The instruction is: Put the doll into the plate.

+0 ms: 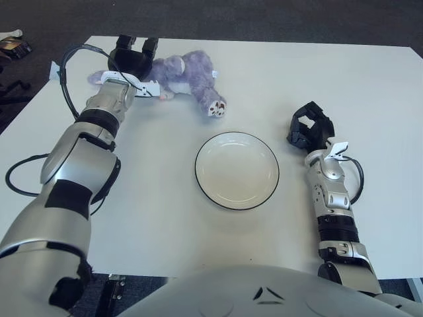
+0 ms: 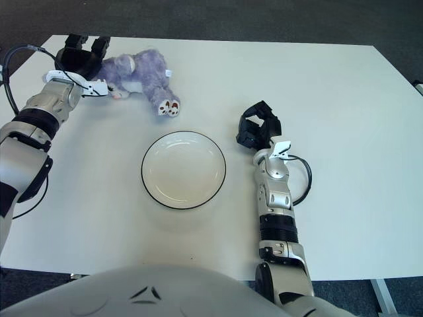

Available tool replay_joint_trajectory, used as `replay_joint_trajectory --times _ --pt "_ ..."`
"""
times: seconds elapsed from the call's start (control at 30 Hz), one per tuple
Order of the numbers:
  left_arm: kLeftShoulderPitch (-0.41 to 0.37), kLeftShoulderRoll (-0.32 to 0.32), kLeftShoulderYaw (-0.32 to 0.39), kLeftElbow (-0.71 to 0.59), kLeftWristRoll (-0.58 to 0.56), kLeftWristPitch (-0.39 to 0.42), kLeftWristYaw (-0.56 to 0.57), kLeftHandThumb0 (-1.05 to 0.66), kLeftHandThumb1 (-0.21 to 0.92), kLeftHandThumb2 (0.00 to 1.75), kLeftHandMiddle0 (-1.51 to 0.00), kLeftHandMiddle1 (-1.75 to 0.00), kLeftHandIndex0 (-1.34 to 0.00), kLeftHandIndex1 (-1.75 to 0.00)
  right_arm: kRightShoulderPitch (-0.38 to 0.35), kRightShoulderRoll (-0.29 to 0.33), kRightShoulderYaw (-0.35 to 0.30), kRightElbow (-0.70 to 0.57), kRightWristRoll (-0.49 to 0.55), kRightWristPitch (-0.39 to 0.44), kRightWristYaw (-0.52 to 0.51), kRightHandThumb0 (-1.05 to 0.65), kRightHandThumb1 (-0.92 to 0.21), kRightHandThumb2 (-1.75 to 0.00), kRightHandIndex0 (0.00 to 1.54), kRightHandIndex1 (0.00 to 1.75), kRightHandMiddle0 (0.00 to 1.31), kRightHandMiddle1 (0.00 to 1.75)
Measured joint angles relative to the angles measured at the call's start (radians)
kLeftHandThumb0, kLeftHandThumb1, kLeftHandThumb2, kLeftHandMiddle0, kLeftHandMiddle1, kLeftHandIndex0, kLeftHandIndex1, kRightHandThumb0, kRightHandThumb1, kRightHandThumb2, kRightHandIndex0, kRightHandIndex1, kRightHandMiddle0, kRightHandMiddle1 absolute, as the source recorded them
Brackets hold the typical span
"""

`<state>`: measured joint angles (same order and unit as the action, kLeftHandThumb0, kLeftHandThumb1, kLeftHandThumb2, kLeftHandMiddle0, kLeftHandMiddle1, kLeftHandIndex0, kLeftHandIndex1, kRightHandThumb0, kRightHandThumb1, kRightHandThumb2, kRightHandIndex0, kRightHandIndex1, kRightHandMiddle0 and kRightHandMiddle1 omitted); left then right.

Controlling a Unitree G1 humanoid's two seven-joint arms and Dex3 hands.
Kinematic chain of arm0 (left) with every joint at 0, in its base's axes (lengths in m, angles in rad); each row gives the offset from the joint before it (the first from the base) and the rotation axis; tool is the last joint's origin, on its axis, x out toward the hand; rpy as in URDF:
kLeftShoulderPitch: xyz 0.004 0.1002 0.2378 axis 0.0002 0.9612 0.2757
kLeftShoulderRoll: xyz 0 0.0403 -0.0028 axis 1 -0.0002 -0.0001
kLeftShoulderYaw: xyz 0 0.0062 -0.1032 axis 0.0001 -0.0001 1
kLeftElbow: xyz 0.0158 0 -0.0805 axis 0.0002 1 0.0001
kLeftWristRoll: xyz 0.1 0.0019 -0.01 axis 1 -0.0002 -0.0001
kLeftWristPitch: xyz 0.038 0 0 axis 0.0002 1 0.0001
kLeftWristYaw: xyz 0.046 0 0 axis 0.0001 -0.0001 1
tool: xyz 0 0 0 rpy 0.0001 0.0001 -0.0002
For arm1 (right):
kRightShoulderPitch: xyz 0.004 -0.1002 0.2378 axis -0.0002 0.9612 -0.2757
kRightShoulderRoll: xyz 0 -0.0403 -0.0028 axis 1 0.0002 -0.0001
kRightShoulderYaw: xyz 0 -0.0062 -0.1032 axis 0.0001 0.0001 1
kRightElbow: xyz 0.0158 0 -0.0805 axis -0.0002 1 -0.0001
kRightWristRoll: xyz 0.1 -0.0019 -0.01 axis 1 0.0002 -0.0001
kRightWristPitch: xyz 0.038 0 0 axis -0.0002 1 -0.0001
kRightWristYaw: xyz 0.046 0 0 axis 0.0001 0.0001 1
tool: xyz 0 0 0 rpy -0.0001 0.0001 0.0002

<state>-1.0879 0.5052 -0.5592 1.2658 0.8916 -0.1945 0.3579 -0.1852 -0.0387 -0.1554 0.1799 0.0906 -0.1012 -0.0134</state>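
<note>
Both arms are silver-grey metal shells with black joint bands and black elbow sections. The left hand (image 1: 132,56) and right hand (image 1: 308,129) are black three-finger units with white tabs at the wrists. Black cables loop off both forearms; the grey torso shows small dark triangular marks.

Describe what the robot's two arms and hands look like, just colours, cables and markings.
Both arms are glossy silver-grey shells with black joint bands. The left hand and right hand are black, three-fingered, each on a silver wrist bearing a small white tag. A black cable loops beside each forearm: a large loop near the left wrist, a smaller one by the right forearm.
</note>
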Motion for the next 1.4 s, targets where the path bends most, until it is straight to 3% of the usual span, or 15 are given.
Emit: replay_joint_trajectory --times 0.23,0.33,0.4,0.5,0.63,0.73,1.0,1.2,1.4 --pt "-0.005 0.0 0.003 0.008 -0.044 -0.055 -0.105 -0.74 0.32 0.84 -0.07 -0.48 0.0 -0.21 0.003 0.0 0.001 -0.009 0.0 0.021 -0.001 -0.44 -0.45 -1.15 1.1 1.75 0.51 1.75" --pt "-0.005 0.0 0.005 0.012 -0.062 -0.085 -0.148 -0.79 0.38 0.77 -0.11 -0.88 0.0 -0.27 0.005 0.001 0.001 -0.015 0.0 0.027 -0.001 -0.44 -0.46 -1.15 1.11 1.75 0.51 1.75" --pt "-0.005 0.001 0.007 0.015 -0.074 -0.108 -0.178 -0.83 0.42 0.73 -0.19 -1.34 0.0 -0.32 0.006 0.001 0.001 -0.019 0.0 0.031 -0.001 -0.44 -0.46 -1.14 1.12 1.75 0.5 1.75" --pt "-0.005 0.002 0.01 0.02 -0.091 -0.138 -0.214 -0.85 0.45 0.71 -0.26 -1.54 0.0 -0.37 0.007 0.001 0.002 -0.022 0.0 0.034 -0.001 -0.44 -0.46 -1.14 1.12 1.75 0.5 1.75" --pt "-0.011 0.006 0.016 0.025 -0.113 -0.178 -0.264 -0.81 0.45 0.72 -0.3 -1.32 0.0 -0.38 0.007 0.001 0.002 -0.026 0.0 0.037 -0.001 -0.44 -0.46 -1.14 1.12 1.75 0.5 1.75" --pt "-0.021 0.007 0.028 0.026 -0.136 -0.198 -0.315 -0.74 0.4 0.77 -0.28 -1.03 0.0 -0.35 0.007 0.003 0.002 -0.028 0.0 0.041 -0.002 -0.44 -0.47 -1.13 1.13 1.75 0.5 1.75" --pt "-0.046 0.005 0.049 0.026 -0.178 -0.222 -0.426 -0.37 0.16 1.07 -0.15 -0.49 0.0 -0.21 0.008 0.009 0.002 -0.04 0.0 0.055 -0.01 -0.44 -0.47 -1.13 1.13 1.75 0.5 1.75" --pt "-0.047 -0.003 0.065 0.026 -0.209 -0.221 -0.474 -0.23 0.09 1.16 -0.12 -0.36 0.0 -0.17 0.009 0.01 0.004 -0.047 0.0 0.063 -0.011 -0.44 -0.47 -1.13 1.13 1.75 0.5 1.75" --pt "-0.047 -0.029 0.112 0.03 -0.27 -0.194 -0.531 -0.24 0.08 1.17 -0.19 -0.37 0.0 -0.24 0.012 0.008 0.01 -0.057 -0.002 0.072 -0.011 -0.43 -0.47 -1.13 1.12 1.75 0.49 1.75"
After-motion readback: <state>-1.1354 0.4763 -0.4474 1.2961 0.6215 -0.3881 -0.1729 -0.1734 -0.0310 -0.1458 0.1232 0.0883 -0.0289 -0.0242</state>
